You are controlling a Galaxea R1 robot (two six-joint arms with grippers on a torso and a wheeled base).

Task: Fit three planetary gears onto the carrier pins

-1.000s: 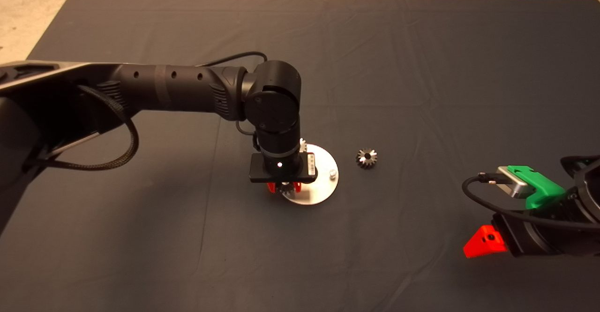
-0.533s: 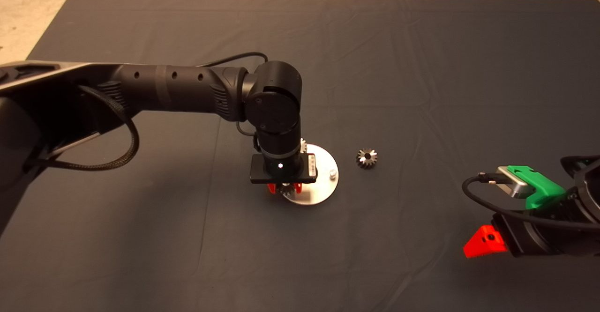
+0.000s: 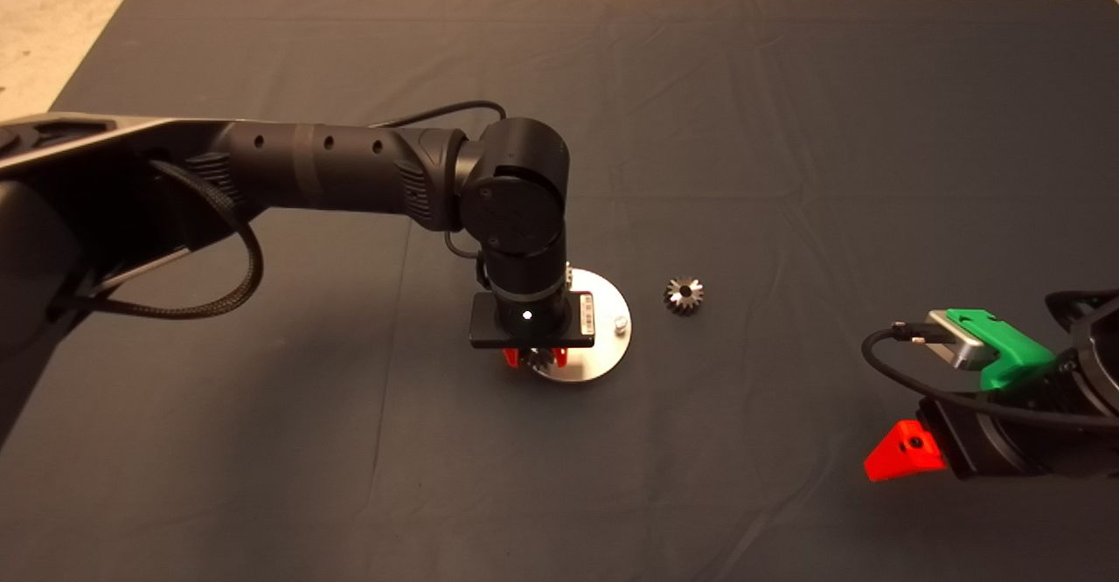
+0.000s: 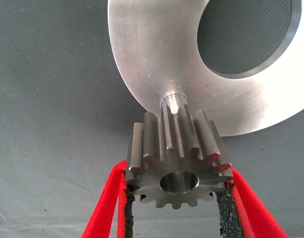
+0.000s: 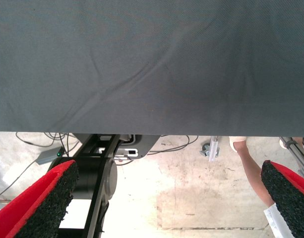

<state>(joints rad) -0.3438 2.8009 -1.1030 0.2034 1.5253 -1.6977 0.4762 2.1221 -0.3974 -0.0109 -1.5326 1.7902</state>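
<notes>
Over the middle of the dark mat [image 3: 262, 442] on the bench, the left gripper [image 4: 175, 191] points straight down, its red fingers [image 4: 109, 198] clamped on a small silvery-grey toothed metal gear [image 4: 177, 161]. That gear hangs just above a short silver pin [image 4: 172, 98] at the near-left edge of the flat round silver-white disc [image 3: 603, 350]. Another bare pin [image 3: 621, 323] stands on the disc's right side. Just right of the disc, apart from it, a second gear [image 3: 684, 294] lies on the mat. At the near right edge, the right gripper [image 5: 166, 198] waits with its fingers spread wide.
</notes>
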